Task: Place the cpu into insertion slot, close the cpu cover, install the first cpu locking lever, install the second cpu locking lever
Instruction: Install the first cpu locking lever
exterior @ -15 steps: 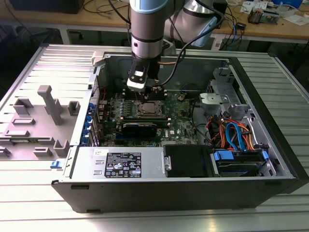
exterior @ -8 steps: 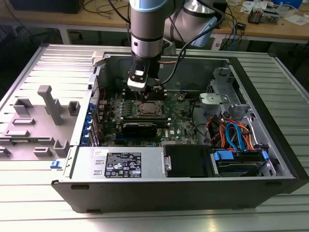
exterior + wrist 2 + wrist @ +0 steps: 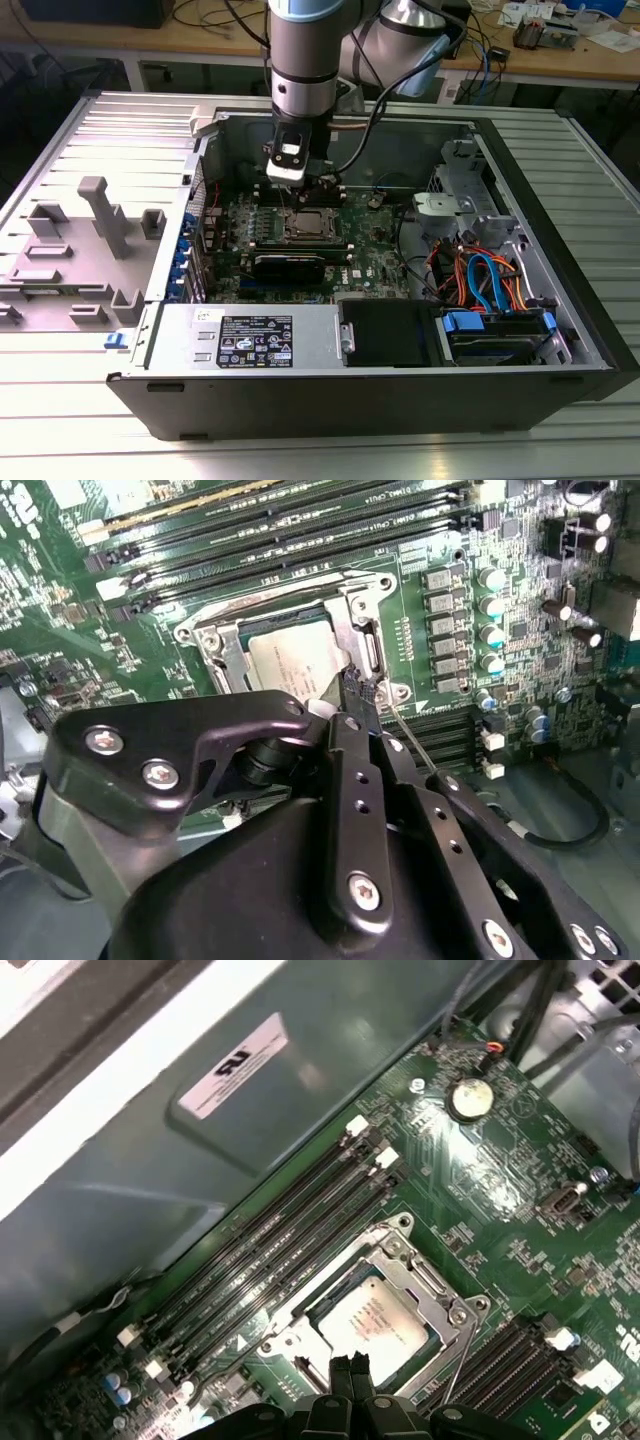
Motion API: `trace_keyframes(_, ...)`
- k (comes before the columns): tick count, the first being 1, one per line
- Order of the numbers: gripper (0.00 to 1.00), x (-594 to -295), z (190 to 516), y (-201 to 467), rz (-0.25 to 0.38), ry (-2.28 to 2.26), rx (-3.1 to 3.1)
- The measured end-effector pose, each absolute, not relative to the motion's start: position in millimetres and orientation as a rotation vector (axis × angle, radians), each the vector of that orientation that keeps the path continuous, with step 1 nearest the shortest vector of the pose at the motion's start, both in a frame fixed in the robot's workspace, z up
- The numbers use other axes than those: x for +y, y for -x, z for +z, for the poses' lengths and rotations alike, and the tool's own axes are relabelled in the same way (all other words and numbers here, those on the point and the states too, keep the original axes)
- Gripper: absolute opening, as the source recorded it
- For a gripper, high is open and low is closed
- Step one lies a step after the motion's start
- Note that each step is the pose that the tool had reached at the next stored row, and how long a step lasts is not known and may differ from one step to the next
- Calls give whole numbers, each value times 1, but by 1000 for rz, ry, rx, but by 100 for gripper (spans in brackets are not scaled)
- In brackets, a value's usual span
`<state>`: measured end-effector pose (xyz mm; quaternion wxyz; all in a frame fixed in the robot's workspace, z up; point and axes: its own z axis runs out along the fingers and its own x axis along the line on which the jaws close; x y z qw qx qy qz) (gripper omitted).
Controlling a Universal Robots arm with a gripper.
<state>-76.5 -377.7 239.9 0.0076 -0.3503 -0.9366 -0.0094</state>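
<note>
The small flat square cpu [image 3: 375, 1325] with a dull grey-tan metal top sits in the silver-rimmed square insertion slot [image 3: 310, 226]. This is near the middle of the green circuit board [image 3: 500, 1210], between two banks of long black memory slots [image 3: 290, 1250]. The thin silver cpu cover [image 3: 410, 1275] lies down over it, and the chip shows through its window. The grey arm [image 3: 305, 60] reaches straight down into the open black computer case. Its black gripper [image 3: 350, 685] hangs at one edge of the socket. The fingertips are pressed together, and nothing can be seen between them.
</note>
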Motion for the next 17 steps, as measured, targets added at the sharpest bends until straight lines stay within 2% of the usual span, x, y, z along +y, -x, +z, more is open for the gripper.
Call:
trace_keyframes(6,11,-378,239,77,-28,905,-2991)
trace_keyframes(17,11,-378,239,77,-28,885,-2997)
